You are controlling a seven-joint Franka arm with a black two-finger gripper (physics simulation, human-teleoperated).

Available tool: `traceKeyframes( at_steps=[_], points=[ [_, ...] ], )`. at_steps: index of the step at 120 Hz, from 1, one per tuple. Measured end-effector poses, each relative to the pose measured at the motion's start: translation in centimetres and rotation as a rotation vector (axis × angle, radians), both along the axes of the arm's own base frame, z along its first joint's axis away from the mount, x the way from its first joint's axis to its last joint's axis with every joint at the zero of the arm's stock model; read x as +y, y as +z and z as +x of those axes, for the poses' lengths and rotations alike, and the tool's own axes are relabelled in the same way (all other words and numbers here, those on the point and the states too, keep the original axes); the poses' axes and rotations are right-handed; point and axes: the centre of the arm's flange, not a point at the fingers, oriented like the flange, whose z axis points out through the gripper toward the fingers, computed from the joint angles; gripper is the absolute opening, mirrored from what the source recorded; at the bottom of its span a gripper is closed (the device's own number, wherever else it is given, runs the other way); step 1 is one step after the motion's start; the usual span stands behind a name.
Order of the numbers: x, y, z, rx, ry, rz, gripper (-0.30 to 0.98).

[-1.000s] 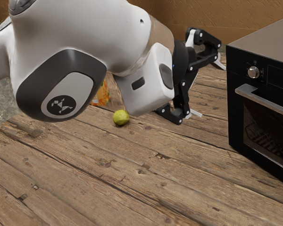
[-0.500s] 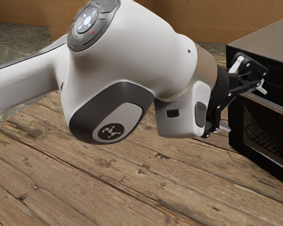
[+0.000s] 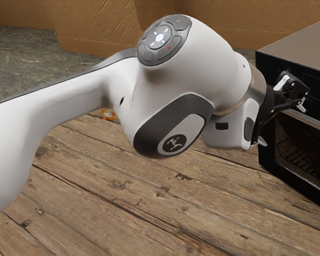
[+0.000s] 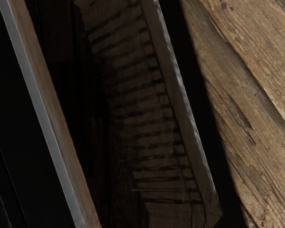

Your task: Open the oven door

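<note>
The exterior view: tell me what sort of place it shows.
Probably a simulated kitchen: a black countertop oven stands on a plank-topped wooden table, with a wire rack showing through its door glass.

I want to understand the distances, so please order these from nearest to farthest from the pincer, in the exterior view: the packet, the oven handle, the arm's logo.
1. Handle: right beside the pincer, toward the exterior view's right.
2. Logo: on the arm, toward the exterior view's left.
3. Packet: on the table, farther left.
</note>
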Motion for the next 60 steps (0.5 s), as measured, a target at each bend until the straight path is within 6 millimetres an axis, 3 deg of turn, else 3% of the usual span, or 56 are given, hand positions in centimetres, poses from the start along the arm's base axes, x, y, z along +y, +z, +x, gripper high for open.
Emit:
traceKeyframes(
  at_steps=[27, 60],
  points=[
    [-1.1, -0.5, 1.2, -0.011, -0.025, 0.015, 0.67],
    [-2.3, -1.1, 0.9, -0.007, -0.062, 0.028, 0.67]
  ],
)
